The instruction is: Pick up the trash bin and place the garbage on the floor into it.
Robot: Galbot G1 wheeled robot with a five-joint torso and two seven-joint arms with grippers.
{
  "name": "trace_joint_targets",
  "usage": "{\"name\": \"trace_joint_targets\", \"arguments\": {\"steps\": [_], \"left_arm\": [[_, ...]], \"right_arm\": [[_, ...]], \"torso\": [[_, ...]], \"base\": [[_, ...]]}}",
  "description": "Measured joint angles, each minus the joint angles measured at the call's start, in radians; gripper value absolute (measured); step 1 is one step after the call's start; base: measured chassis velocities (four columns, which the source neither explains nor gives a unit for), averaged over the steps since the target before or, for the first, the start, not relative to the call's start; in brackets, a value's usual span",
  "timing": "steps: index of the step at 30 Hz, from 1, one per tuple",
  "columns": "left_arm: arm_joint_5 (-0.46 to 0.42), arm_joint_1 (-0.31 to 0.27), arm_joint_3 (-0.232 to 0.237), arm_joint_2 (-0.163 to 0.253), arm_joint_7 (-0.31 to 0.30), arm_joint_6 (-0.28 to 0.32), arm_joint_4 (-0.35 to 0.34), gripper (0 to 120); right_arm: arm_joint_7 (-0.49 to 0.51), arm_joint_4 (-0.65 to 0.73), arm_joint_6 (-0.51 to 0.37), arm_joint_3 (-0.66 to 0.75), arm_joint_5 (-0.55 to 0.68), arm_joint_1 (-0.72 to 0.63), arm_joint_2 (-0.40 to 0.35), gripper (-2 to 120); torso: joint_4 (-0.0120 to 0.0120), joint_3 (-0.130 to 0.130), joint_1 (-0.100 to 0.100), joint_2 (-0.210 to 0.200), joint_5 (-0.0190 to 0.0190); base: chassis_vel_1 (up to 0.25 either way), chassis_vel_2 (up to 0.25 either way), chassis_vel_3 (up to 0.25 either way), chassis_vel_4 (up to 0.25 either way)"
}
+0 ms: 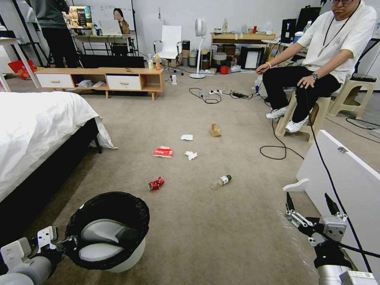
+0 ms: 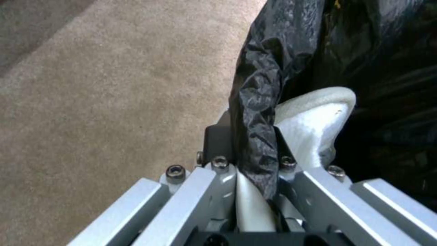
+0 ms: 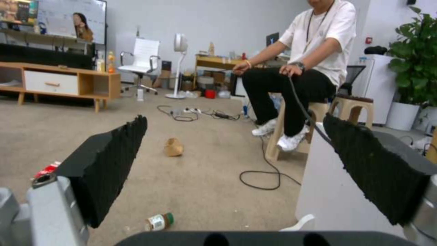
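Beige-grey carpet floor point(image 1: 221, 233) is carrying scattered litter: a crushed red can point(image 1: 155, 183), a green-capped clear bottle point(image 1: 221, 181) lying on its side, a flattened red-white carton point(image 1: 163, 152), two crumpled white tissues point(image 1: 190, 155) point(image 1: 187, 137), and a brown paper box point(image 1: 215, 130) farthest away.

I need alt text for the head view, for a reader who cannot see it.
The left gripper holds the white, black-lined trash bin by its rim, low at the left. Ahead, a crushed can, bottle, carton, tissues and box lie on the carpet; the right gripper is open.
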Motion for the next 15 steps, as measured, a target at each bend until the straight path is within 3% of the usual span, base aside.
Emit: {"name": "trace_joint_targets", "arguments": {"steps": [8, 15], "left_arm": [[0.0, 0.002, -0.002, 0.0, 0.001, 0.0, 0.0, 3], [0.0, 0.002, -0.002, 0.0, 0.001, 0.0, 0.0, 3]], "right_arm": [[0.003, 0.0, -0.004, -0.001, -0.001, 0.0, 0.001, 94], [0.004, 0.0, -0.005, -0.001, -0.001, 0.0, 0.001, 93]], "torso": [[0.0002, 0.0, 0.0, 0.0, 0.0], [0.0002, 0.0, 0.0, 0.0, -0.0001]], "base": [[0.021, 0.009, -0.015, -0.015], [0.106, 0.1, -0.118, -0.109]]}}
